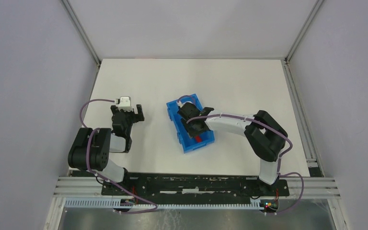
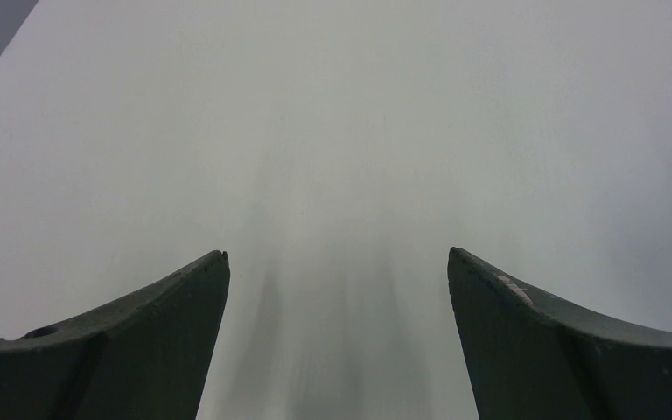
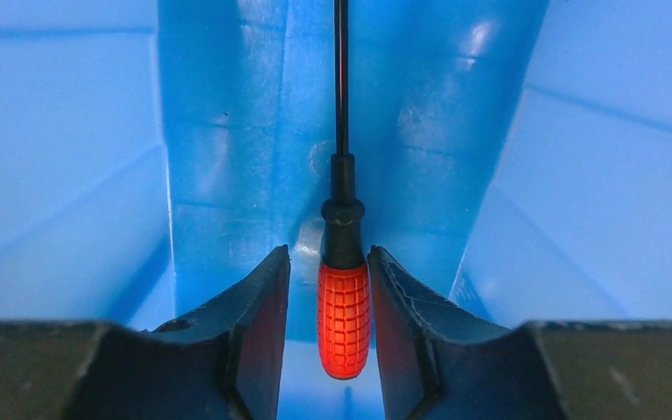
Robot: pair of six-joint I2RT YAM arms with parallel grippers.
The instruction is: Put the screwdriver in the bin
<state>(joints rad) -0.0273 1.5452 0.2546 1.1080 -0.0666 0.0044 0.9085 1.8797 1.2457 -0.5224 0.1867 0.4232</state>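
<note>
Your left fingers (image 2: 194, 302) stand wide apart over the counter (image 2: 332, 131), holding nothing. Your right fingers (image 3: 262, 306) are inside the bin (image 3: 61, 175), narrowly open. The screwdriver (image 3: 344, 319) lies between them, its red handle against one finger, with a thin gap at the other. I judge it light, stiff and a little slippery; take it by the ribbed handle, not the thin shaft.

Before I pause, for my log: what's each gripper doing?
Left gripper: open, empty.
Right gripper: around the screwdriver in the bin; grip cannot be told.
</note>
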